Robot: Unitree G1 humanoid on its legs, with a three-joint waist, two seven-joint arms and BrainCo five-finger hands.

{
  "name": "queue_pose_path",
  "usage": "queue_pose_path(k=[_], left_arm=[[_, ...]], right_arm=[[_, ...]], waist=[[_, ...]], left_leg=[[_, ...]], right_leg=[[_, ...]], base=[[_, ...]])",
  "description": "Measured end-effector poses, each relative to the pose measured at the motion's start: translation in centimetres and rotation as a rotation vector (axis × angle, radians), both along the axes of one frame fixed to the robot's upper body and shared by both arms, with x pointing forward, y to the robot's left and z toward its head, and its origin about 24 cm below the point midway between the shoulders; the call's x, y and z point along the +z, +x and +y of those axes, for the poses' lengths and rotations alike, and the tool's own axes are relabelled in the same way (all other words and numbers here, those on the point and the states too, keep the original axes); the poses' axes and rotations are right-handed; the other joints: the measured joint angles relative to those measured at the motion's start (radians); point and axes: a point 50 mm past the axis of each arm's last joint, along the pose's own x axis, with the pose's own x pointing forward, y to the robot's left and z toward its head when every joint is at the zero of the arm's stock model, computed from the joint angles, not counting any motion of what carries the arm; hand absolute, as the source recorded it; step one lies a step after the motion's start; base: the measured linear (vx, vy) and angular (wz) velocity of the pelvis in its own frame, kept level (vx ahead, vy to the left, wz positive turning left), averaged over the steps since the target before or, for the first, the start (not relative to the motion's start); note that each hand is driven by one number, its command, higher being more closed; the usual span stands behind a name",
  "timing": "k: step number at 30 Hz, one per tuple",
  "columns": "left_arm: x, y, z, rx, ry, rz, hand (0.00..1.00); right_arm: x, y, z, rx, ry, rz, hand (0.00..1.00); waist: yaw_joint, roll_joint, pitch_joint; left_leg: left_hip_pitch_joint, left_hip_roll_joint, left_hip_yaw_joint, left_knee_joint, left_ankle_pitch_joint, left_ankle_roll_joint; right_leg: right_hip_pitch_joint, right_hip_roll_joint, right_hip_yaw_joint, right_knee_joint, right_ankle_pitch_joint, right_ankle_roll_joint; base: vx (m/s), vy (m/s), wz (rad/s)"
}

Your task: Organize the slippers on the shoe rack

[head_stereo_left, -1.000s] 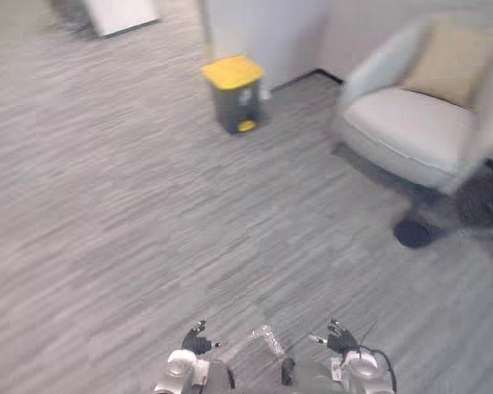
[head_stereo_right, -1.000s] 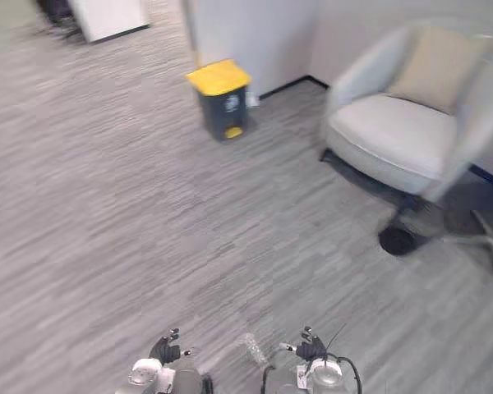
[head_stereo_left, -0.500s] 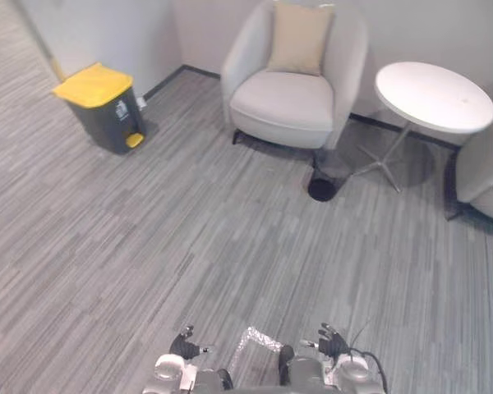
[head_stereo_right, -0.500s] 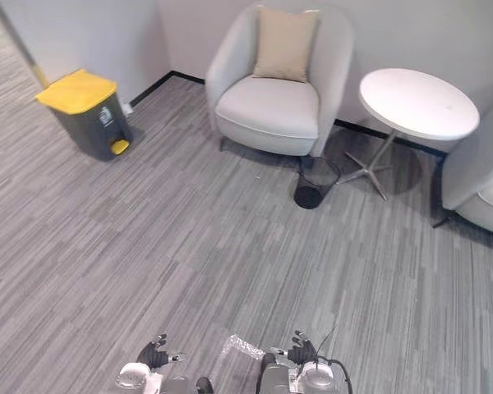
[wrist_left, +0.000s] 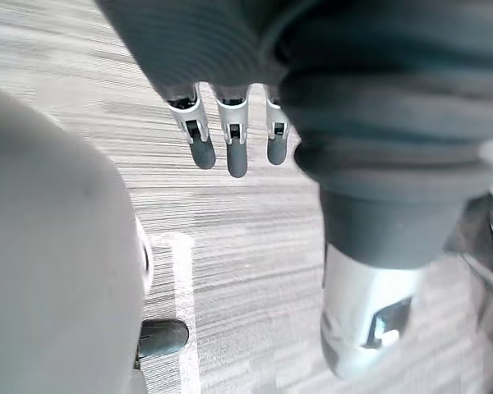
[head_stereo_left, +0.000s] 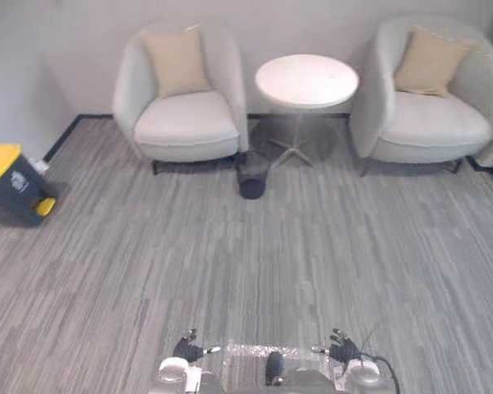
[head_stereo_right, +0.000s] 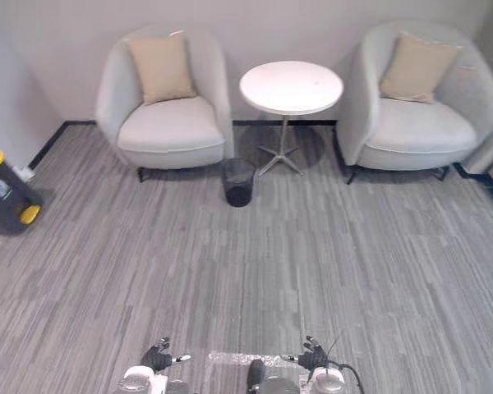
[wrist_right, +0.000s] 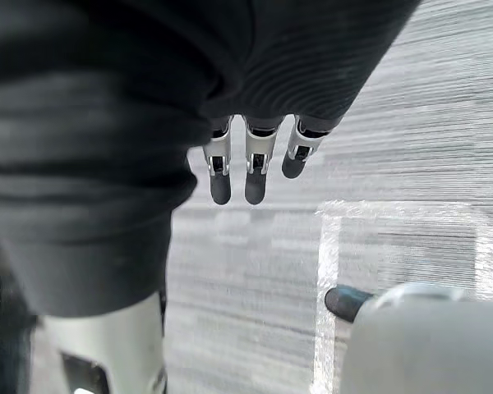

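Observation:
My left hand [head_stereo_left: 184,350] and right hand [head_stereo_left: 342,352] hang low at the near edge of the eye views, apart from each other, above grey striped carpet. In the left wrist view the left hand's fingers [wrist_left: 228,139] point straight down at the floor with nothing between them. The right hand's fingers [wrist_right: 251,168] hang the same way in the right wrist view, straight and holding nothing.
Against the far wall stand two pale armchairs [head_stereo_left: 181,111] [head_stereo_left: 427,111] with beige cushions and a round white table [head_stereo_left: 306,80] between them. A small dark wastebasket [head_stereo_left: 251,179] sits by the left chair. A yellow-lidded bin [head_stereo_left: 6,185] stands at far left. Clear tape [head_stereo_left: 255,351] marks the floor.
The camera has swung to the right: the yellow-lidded bin slid to the left edge and the second armchair came into view. Both hands hang as before.

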Motion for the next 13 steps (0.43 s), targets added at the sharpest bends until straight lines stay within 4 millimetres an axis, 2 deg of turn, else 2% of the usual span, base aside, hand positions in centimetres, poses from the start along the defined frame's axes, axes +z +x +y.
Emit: queue_pose_path(k=[1, 2, 3, 4, 5, 8, 9, 13], left_arm=[[0.0, 0.0, 0.0, 0.000, 0.001, 0.000, 0.00], [0.0, -0.1, -0.1, -0.001, 0.000, 0.002, 0.00], [-0.1, -0.2, -0.3, -0.007, -0.003, 0.005, 0.00], [-0.1, -0.3, -0.5, -0.011, -0.010, 0.010, 0.00], [-0.1, -0.2, -0.5, -0.015, -0.008, 0.006, 0.00], [-0.2, -0.4, -0.3, -0.017, -0.003, 0.020, 0.00], [-0.3, -0.5, -0.3, -0.016, -0.002, 0.027, 0.00], [-0.5, -0.9, -0.3, -0.013, 0.000, 0.044, 0.00]], right_arm=[[0.0, 0.0, -0.1, -0.001, -0.003, 0.000, 0.00], [0.0, -0.1, -0.2, -0.001, -0.007, 0.002, 0.00], [0.0, -0.1, -0.4, -0.002, -0.010, 0.003, 0.00], [0.1, -0.2, -0.7, -0.008, -0.016, 0.002, 0.00], [0.1, -0.4, -0.9, -0.025, -0.018, 0.005, 0.00], [-0.2, -1.2, -0.8, -0.063, -0.003, 0.016, 0.00], [-0.4, -1.7, -0.7, -0.080, 0.003, 0.027, 0.00], [-0.5, -2.2, -1.0, -0.106, 0.006, 0.040, 0.00]], waist=[[0.001, 0.000, 0.000], [0.001, 0.006, -0.004], [0.000, 0.017, -0.010], [-0.001, 0.034, -0.016], [0.002, 0.037, -0.019], [-0.003, 0.020, -0.033], [-0.003, 0.004, -0.051], [-0.004, 0.014, -0.056]], left_leg=[[0.001, -0.025, -0.049, -0.049, -0.002, -0.002], [0.003, -0.028, -0.069, -0.095, 0.004, 0.006], [0.006, -0.019, -0.068, -0.136, 0.019, 0.029], [0.003, 0.000, -0.067, -0.181, 0.039, 0.032], [0.014, -0.002, -0.048, -0.183, 0.037, 0.016], [0.039, -0.021, -0.032, -0.235, 0.042, 0.026], [0.049, -0.031, -0.033, -0.265, 0.055, 0.028], [0.105, -0.038, -0.050, -0.305, 0.064, 0.030]], right_leg=[[-0.001, 0.000, 0.029, -0.004, 0.006, 0.009], [-0.004, 0.005, 0.042, -0.007, 0.010, 0.015], [-0.007, 0.013, 0.049, -0.008, 0.014, 0.017], [-0.008, 0.029, 0.049, -0.014, 0.024, 0.013], [0.006, 0.028, 0.061, -0.031, 0.038, 0.011], [0.041, 0.011, 0.056, -0.101, 0.085, 0.013], [0.045, 0.005, 0.054, -0.116, 0.091, 0.012], [0.075, 0.004, 0.037, -0.119, 0.088, 0.015]], base=[[0.00, 0.059, -0.98], [0.00, 0.062, -0.93], [0.00, 0.072, -0.75], [0.01, 0.114, -0.68], [0.03, 0.111, -0.50], [0.08, 0.114, -0.14], [0.11, 0.071, 0.05], [0.14, 0.057, 0.09]])
